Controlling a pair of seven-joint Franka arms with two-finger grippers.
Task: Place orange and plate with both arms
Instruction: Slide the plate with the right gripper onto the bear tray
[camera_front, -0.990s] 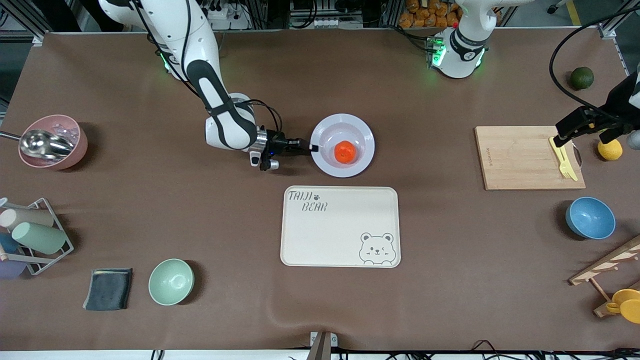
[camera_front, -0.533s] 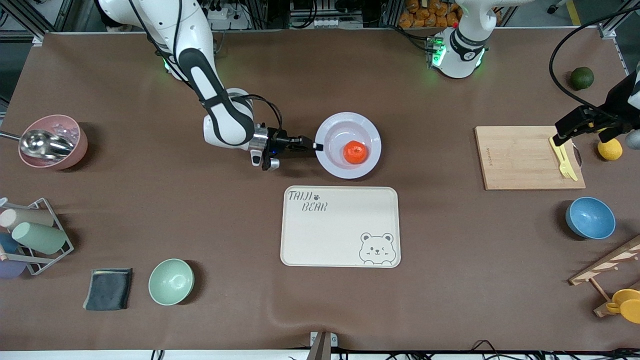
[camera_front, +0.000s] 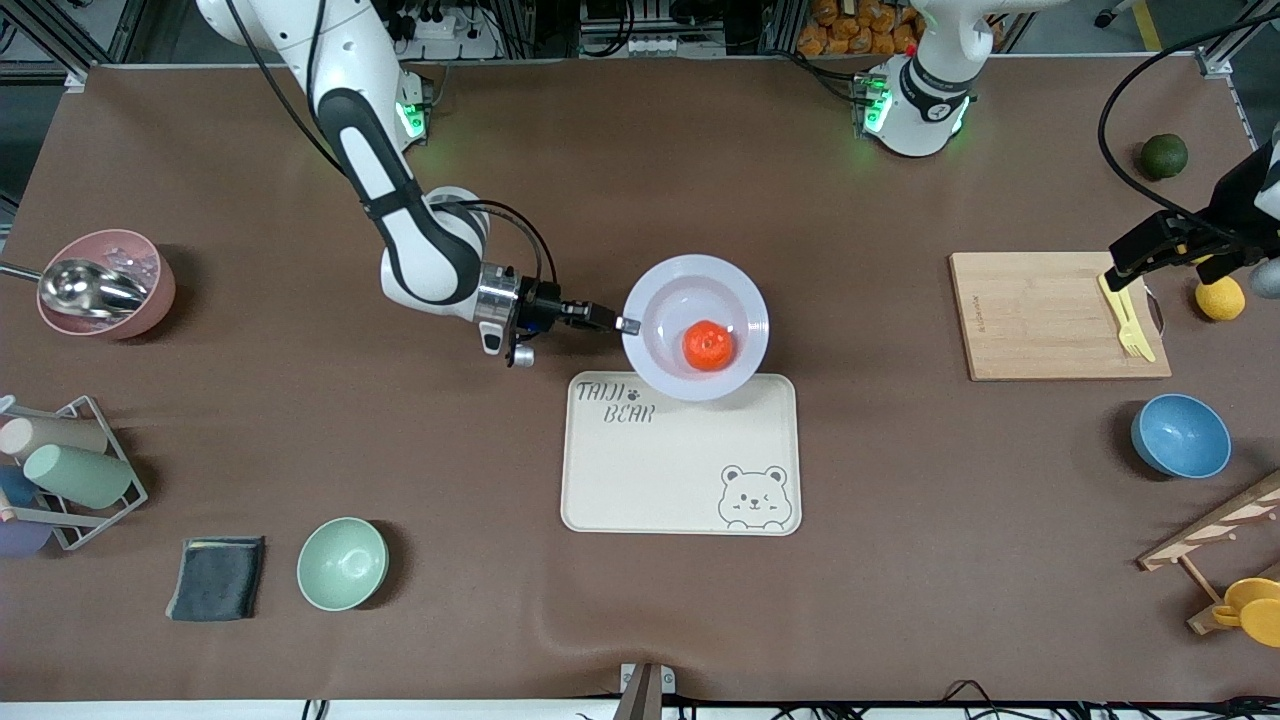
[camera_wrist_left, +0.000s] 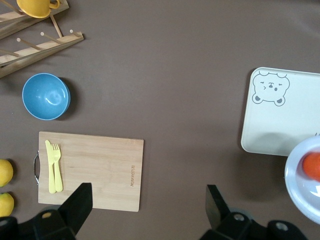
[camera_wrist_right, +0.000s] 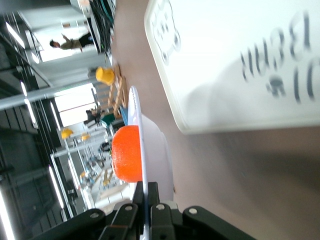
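Orange (camera_front: 708, 345) sits in the well of the plate (camera_front: 695, 327), off centre toward the left arm's end of the bench (camera_front: 640, 200); it is round, so no long axis shows. The plate is held up level, edge-on in the right wrist view, its rim nearest the front camera overlapping the bear-print tray (camera_front: 680, 453). The right tool (camera_front: 622, 324) is pinched tight on the plate's rim at the side toward the right arm's end, the arm reaching in along the bench. The left tool (camera_wrist_left: 147, 202) waits with fingers spread wide, holding nothing, above the cutting board (camera_front: 1058, 315) that carries a yellow fork (camera_front: 1127, 318); in the front view it is partly cut off at the frame edge.
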